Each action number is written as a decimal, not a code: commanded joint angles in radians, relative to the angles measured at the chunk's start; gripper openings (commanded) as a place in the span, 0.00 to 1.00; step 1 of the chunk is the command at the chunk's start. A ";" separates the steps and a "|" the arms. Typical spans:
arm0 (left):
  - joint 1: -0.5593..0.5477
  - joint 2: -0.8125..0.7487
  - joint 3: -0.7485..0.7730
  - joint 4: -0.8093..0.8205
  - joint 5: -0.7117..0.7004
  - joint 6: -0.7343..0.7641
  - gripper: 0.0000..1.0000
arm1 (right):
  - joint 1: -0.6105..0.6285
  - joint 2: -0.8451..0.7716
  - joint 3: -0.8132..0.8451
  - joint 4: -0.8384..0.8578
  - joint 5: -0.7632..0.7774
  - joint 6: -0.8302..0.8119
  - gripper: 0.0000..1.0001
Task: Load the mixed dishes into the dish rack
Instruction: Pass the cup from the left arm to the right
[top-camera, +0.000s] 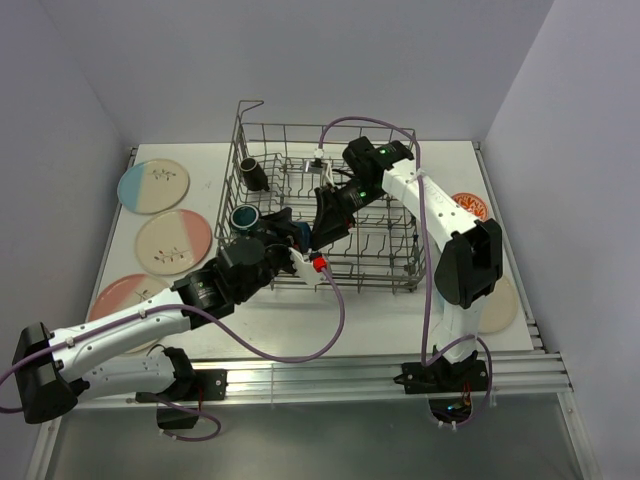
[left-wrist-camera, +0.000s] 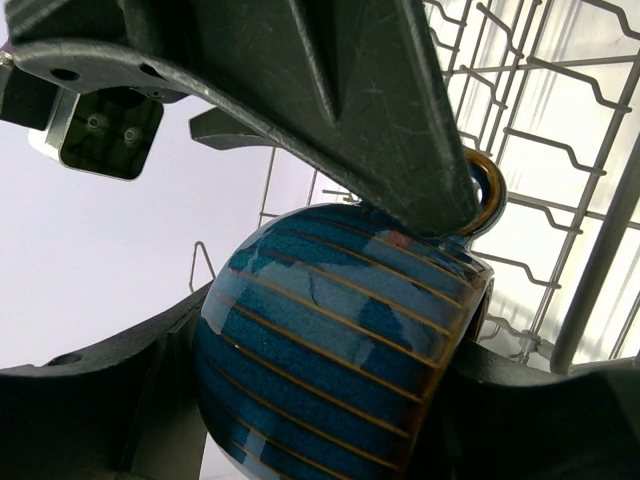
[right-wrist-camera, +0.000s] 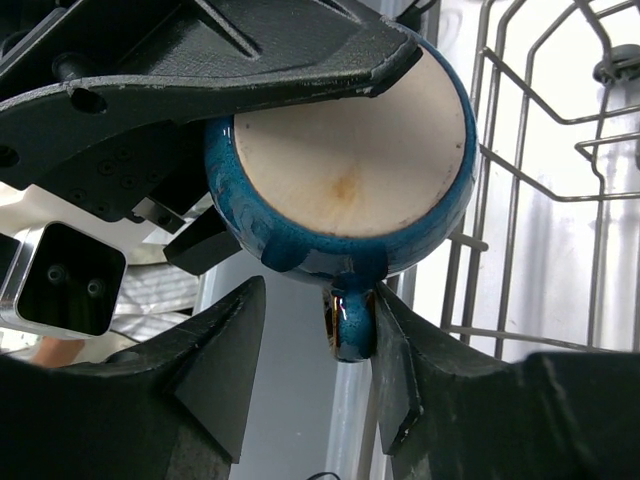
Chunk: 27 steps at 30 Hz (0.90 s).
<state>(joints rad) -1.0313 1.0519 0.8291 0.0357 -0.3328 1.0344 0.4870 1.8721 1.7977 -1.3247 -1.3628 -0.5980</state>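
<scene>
My left gripper (top-camera: 296, 243) is shut on a teal-blue striped mug (left-wrist-camera: 330, 350) and holds it in the air over the front left of the grey wire dish rack (top-camera: 400, 283). In the left wrist view its fingers (left-wrist-camera: 90, 410) press both sides of the mug. My right gripper (top-camera: 320, 222) meets it from the rack side. In the right wrist view the mug's cream base (right-wrist-camera: 350, 150) faces me and the handle (right-wrist-camera: 350, 322) hangs between my open right gripper (right-wrist-camera: 310, 380). The right finger (right-wrist-camera: 410, 370) touches the handle and the left one stands apart.
In the rack stand a dark mug (top-camera: 252, 172) and a teal mug (top-camera: 243, 217). Three plates lie left of the rack: blue-cream (top-camera: 153, 186), cream (top-camera: 173, 243), pink (top-camera: 128, 297). An orange-red plate (top-camera: 470, 206) and a cream plate (top-camera: 503, 305) sit on the right, behind my right arm.
</scene>
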 joint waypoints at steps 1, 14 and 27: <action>-0.012 0.011 0.071 0.098 0.009 -0.008 0.00 | 0.055 -0.028 -0.009 -0.119 -0.148 -0.019 0.54; -0.019 0.000 0.065 0.078 -0.003 -0.014 0.00 | 0.022 -0.011 0.023 -0.119 -0.110 -0.046 0.58; -0.018 0.028 0.064 0.098 0.005 -0.002 0.00 | 0.050 -0.041 -0.035 -0.120 -0.102 -0.065 0.37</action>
<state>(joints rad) -1.0443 1.0592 0.8364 0.0261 -0.3431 1.0340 0.4934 1.8721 1.7649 -1.3334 -1.3617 -0.6502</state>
